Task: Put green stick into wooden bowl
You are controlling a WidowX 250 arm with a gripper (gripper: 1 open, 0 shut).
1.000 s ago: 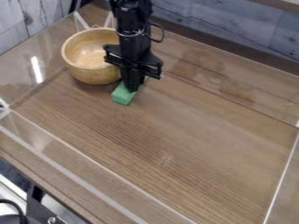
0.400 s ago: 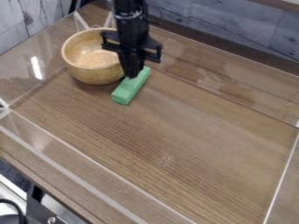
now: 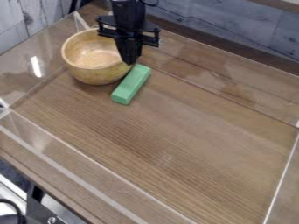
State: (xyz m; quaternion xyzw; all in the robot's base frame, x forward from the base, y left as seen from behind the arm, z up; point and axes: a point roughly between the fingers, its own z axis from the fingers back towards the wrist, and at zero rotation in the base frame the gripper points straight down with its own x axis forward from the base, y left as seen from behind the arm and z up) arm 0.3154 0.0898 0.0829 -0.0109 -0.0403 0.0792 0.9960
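Note:
The green stick (image 3: 131, 84) lies on the wooden table just right of the wooden bowl (image 3: 91, 56), its near end pointing toward the camera. My gripper (image 3: 132, 61) hangs pointing down over the stick's far end, beside the bowl's right rim. Its fingers are pressed together, and I see nothing between them. The stick appears to rest flat on the table. Whether the fingertips still touch its far end I cannot tell. The bowl's hollow holds nothing.
Clear plastic walls (image 3: 30, 66) border the table on the left, front and right. A grey plank wall (image 3: 233, 22) runs behind it. Bare wood tabletop (image 3: 176, 140) stretches in front of and to the right of the stick.
The gripper has risen off the stick, staying shut. More of the stick's length shows now, and its near end has stayed in place on the table.

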